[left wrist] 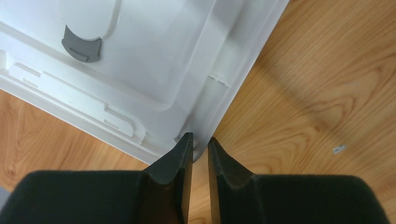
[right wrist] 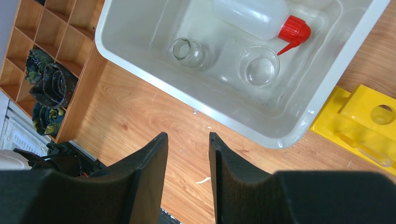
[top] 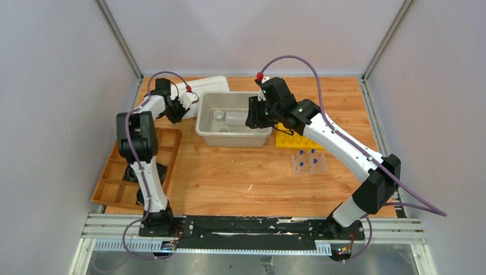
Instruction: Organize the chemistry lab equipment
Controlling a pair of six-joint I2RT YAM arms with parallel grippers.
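Where left tool (left wrist: 200, 144) straddles lid (left wrist: 140, 60) corner, grip unclear, right tool (right wrist: 188, 140) spread beside bin (right wrist: 261, 135) rim.

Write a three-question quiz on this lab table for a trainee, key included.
1. True or false: the bottle stands upright in the bin.
2. In the top view, what lies just right of the bin? A yellow rack; B wooden tray; C cable coils.
3. Which arm's jaws are at the corner of the lid?
Key: 1 false, it lies on its side; 2 A; 3 left arm.
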